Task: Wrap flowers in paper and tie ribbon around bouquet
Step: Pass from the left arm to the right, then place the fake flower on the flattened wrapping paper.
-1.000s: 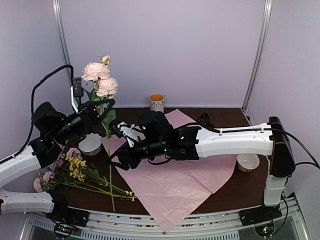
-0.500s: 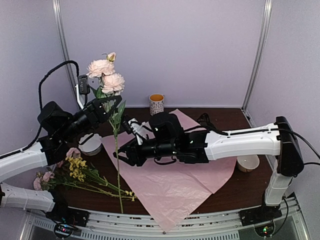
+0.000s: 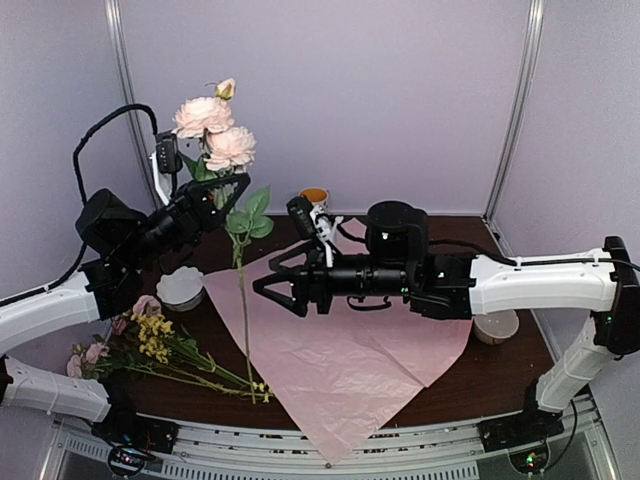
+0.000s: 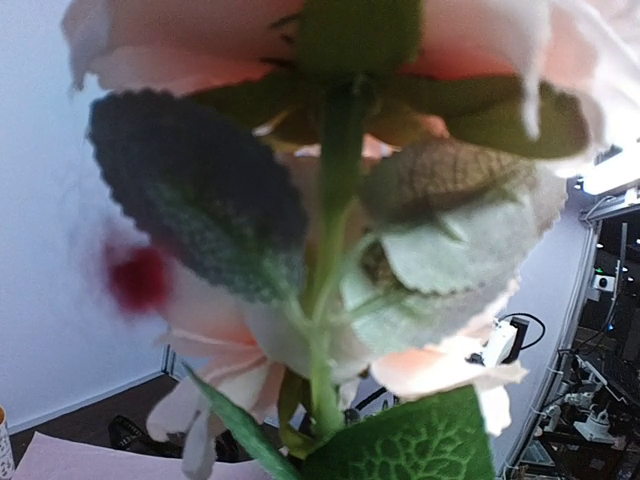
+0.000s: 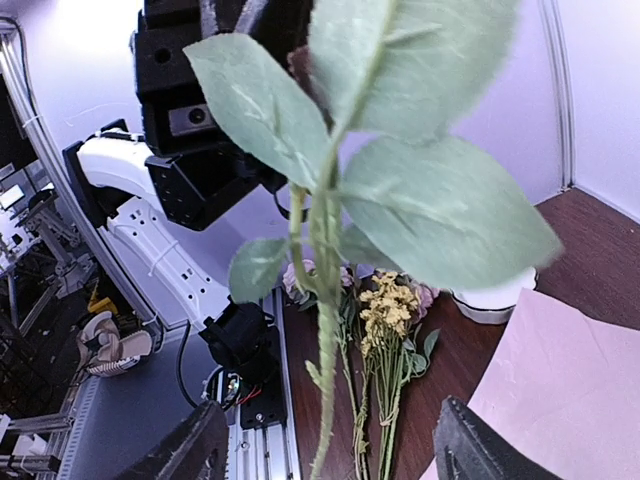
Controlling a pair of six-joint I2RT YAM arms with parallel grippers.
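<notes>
My left gripper (image 3: 226, 196) is shut on the stem of one sprig of the flowers (image 3: 214, 130). It holds the sprig upright above the table, pink blooms on top and the stem (image 3: 244, 320) hanging down. Those blooms and leaves (image 4: 330, 250) fill the left wrist view and hide the fingers. My right gripper (image 3: 262, 277) stands open just right of the stem, not touching it. In the right wrist view the stem (image 5: 325, 400) hangs between and ahead of the spread fingers (image 5: 190, 450). The paper (image 3: 350, 370) lies flat below. More flowers (image 3: 150, 345) lie at the left. The ribbon and the bouquet are out of view.
A white bowl (image 3: 181, 288) sits left of the paper, and another bowl (image 3: 496, 325) is at the right. A yellow-rimmed cup (image 3: 313, 203) stands at the back wall. The lying flowers (image 5: 385, 310) show beside the left arm's base.
My left gripper has lifted the sprig higher and a little to the right. My right gripper has moved up and to the right, away from the lower stem, and its jaws stand wider.
</notes>
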